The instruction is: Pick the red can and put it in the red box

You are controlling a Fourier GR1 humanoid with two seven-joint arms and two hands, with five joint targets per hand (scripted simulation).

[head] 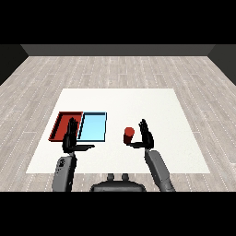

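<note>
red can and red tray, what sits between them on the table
In the head view, the light blue tray lies between the red can and the red tray, with bare white table beside the can.

White table (120, 99), flat rectangular top, sits mid-room and fills the centre of the head view; it looks wider at the near edge than at the far edge. Around it on all visible sides is a wood plank floor (115, 69), pale grey-brown, boards running left to right with staggered joints. Beyond the floor, a dark grey wall (117, 50) spans the far side, with darker side walls angling in at both upper corners. Light is even and flat. Windows and other furniture: none visible.
</note>
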